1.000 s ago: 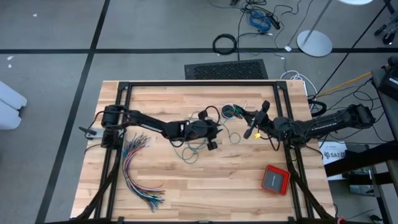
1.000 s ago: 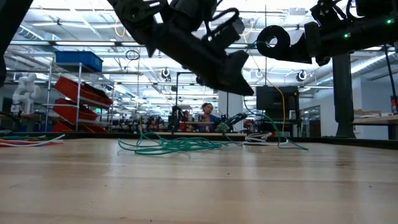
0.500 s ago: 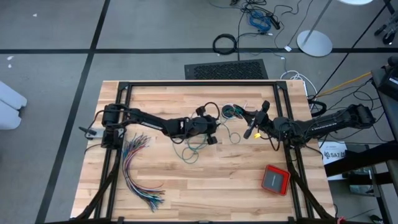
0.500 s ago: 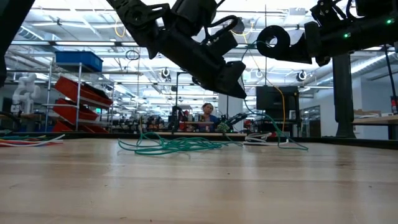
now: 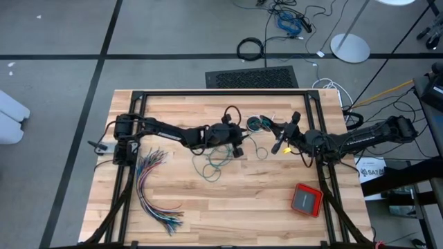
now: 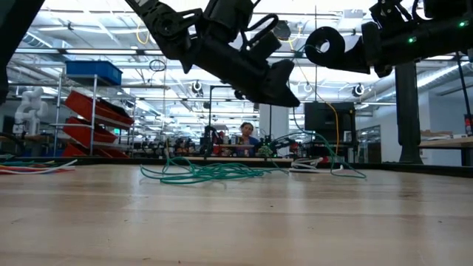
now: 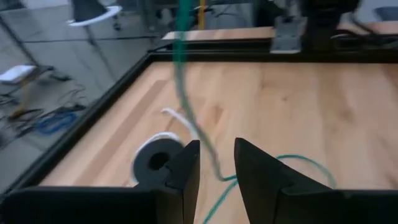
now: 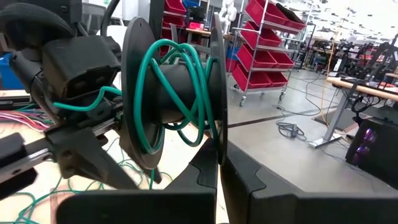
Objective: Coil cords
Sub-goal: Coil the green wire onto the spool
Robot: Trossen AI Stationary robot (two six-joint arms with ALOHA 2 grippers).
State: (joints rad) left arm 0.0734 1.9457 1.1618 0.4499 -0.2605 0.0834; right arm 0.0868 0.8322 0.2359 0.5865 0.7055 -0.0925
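Note:
The teal-green cord lies in loose loops [image 5: 211, 166] mid-table, and part of it is wound on a black spool [image 8: 174, 93]. My right gripper [image 8: 217, 177], right of centre, is shut on that spool and holds it in the air [image 6: 325, 48]. My left gripper [image 5: 239, 147] hovers over the loops, its fingers apart. A strand of the teal cord [image 7: 180, 68] runs through the gap between them [image 7: 216, 174]. A second black spool, with white cord on it, lies flat on the table beyond it. My right gripper pinches the rim of one thin spool flange [image 8: 216, 146] between its two fingers, which point level toward the table's left. The spool is lifted clear, its flanges upright and several teal turns on its core. My left gripper has the teal strand between its fingers; whether they touch it I cannot tell.
A fanned bundle of many-coloured wires [image 5: 156, 190] lies at the near left. A red-orange box [image 5: 306, 199] sits at the near right. A black frame [image 5: 221, 92] runs around the tabletop. Bare wood lies along the near edge.
My left gripper has moved toward the table's far edge and a little upward, with the teal strand between its fingers. The strand to the spool now arches higher off the table. My right gripper and the spool have kept still.

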